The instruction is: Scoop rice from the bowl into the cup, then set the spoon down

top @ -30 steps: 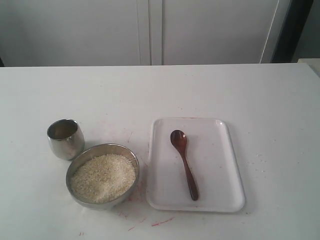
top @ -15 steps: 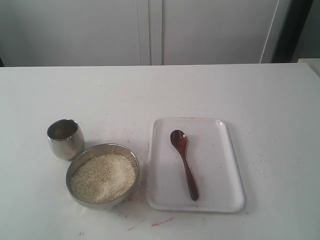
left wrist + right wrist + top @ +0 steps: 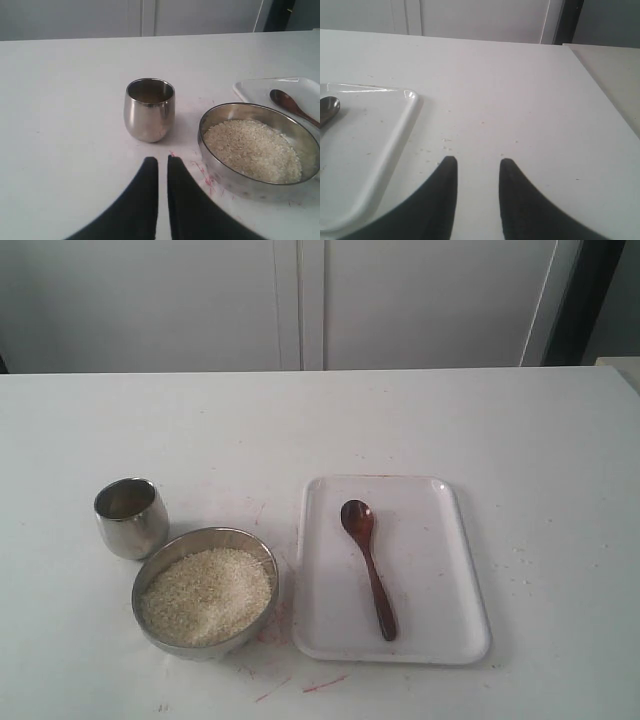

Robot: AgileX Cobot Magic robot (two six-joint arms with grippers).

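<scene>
The steel bowl (image 3: pixel 262 552) of white rice (image 3: pixel 207 595) sits at the front left, with the small steel cup (image 3: pixel 130 517) just behind it to the left. The brown wooden spoon (image 3: pixel 368 565) lies on a white tray (image 3: pixel 430 540) to the bowl's right. Neither gripper shows in the exterior view. In the left wrist view my left gripper (image 3: pixel 162 161) is open and empty, a short way in front of the cup (image 3: pixel 149 110) and beside the bowl (image 3: pixel 235 181) and rice (image 3: pixel 252 150). My right gripper (image 3: pixel 477 162) is open and empty over bare table, right of the tray (image 3: pixel 370 130); the spoon's scoop (image 3: pixel 327 107) shows at the edge.
Red marks (image 3: pixel 325 681) streak the white table around the bowl. A few stray grains (image 3: pixel 445 142) lie beside the tray. White cabinet doors (image 3: pixel 300 300) stand behind the table's far edge.
</scene>
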